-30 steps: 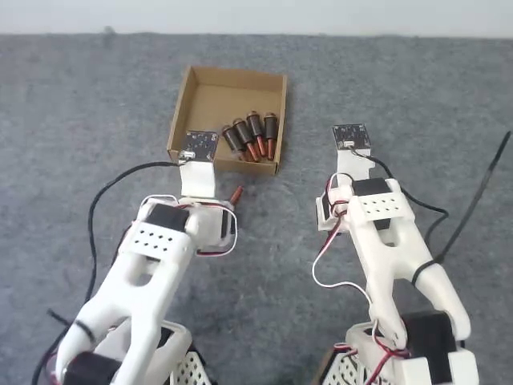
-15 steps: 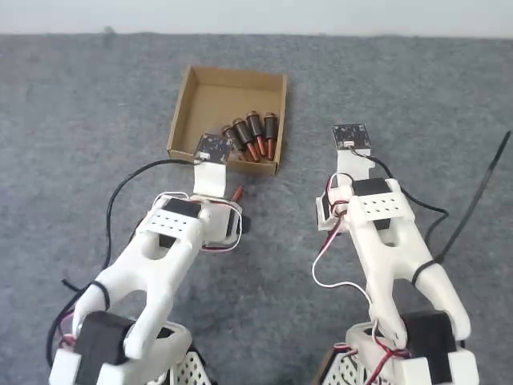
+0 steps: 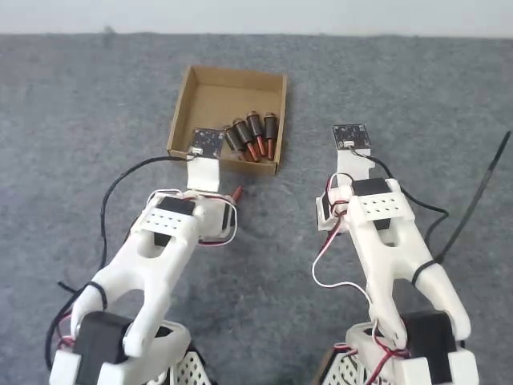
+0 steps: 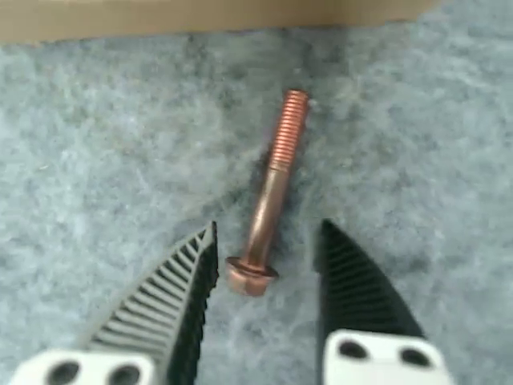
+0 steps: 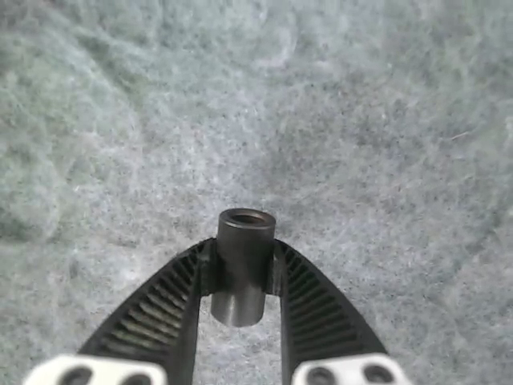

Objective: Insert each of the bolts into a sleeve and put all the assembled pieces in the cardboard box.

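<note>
On the grey bench (image 3: 80, 120), a bolt (image 4: 268, 192) lies within the spread-apart left end effector (image 4: 267, 233). The right end effector (image 5: 242, 250) grips a sleeve (image 5: 240, 277).

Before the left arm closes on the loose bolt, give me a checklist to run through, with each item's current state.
1. Bolt lies free on the grey table surface, outside the cardboard box: ok.
2. Left gripper has its jaws open, one on each side of the bolt's head end: ok.
3. Right gripper is shut on the sleeve, open end facing outward: ok.
4. Sleeve bore unobstructed all the way through: cannot tell.
5. Box has free floor beside the four assembled pieces: ok.
</note>
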Controlling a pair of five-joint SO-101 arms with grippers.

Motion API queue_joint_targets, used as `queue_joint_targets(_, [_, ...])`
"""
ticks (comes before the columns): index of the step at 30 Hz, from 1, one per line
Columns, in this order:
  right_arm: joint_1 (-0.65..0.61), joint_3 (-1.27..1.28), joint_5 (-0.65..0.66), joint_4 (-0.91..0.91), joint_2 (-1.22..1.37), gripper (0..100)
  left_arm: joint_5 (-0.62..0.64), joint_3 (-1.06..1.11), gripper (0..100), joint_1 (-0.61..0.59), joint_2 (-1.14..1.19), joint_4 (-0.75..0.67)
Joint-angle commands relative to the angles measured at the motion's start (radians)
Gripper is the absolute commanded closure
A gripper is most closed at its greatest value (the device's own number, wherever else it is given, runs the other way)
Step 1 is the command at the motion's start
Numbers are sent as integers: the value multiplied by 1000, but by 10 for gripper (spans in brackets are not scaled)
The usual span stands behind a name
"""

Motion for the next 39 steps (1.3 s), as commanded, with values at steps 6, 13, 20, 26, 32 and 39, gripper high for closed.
queue_joint_targets(6, [12,-8,6,-15,-8,991,-5,-77,870,-9,72,-17])
queue_joint_targets(13, [13,3,8,-24,-7,991,-8,-249,874,-8,238,152])
queue_joint_targets(20, [12,3,8,-24,-7,991,-167,-272,906,6,235,236])
queue_joint_targets(26, [12,3,8,-24,-7,991,-624,-271,988,18,175,295])
queue_joint_targets(32, [13,3,8,-36,-7,991,-841,-272,989,-32,138,345])
queue_joint_targets(39, [13,3,9,-36,-7,991,-1120,-266,988,112,0,534])
